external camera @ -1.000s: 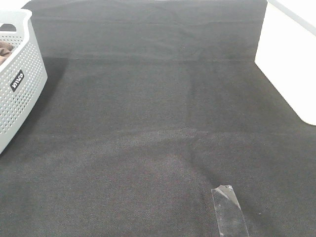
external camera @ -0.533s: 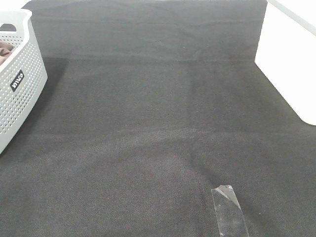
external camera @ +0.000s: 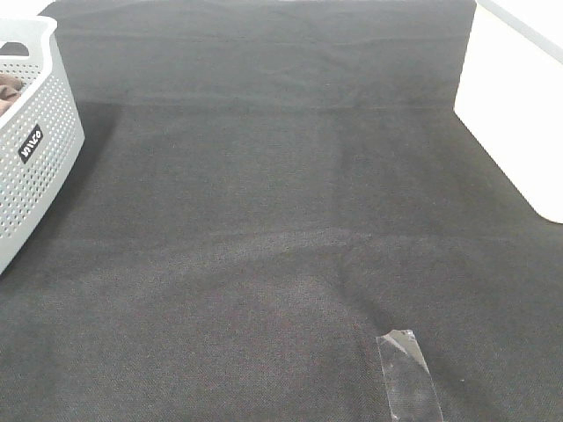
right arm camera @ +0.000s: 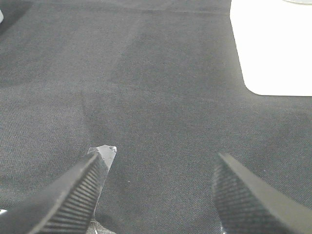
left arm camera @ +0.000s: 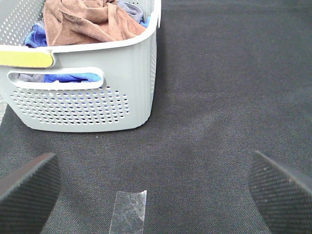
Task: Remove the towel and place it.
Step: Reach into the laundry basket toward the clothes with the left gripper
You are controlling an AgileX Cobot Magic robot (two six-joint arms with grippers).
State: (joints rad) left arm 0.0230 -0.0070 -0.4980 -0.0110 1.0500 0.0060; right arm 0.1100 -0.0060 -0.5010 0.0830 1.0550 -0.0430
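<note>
The towel (left arm camera: pixel 92 19), reddish-brown terry cloth, lies crumpled in the basket (left arm camera: pixel 97 105), heaped above the rim and resting on blue cloth (left arm camera: pixel 35 38). In the high view only a small brown edge of the towel (external camera: pixel 8 86) shows over the basket (external camera: pixel 40 167), which stands at the far left of the surface (external camera: pixel 264 220). The basket is pale grey plastic with perforated walls, a handle slot and a yellow patch (left arm camera: pixel 24 57) on its rim. The surface is covered in dark woven fabric. A strip of clear tape (left arm camera: pixel 129 212) lies flat on it near the basket's handle end. A second strip (external camera: pixel 406 374) lies toward the front right, partly hidden behind one finger (right arm camera: pixel 73 195) in the right wrist view. The left claw (left arm camera: pixel 153 161) is released, its fingers spread wide with only bare surface between them. The right claw (right arm camera: pixel 158 158) is likewise released and grasps nothing. A white area (external camera: pixel 519 105) borders the surface on the right.
</note>
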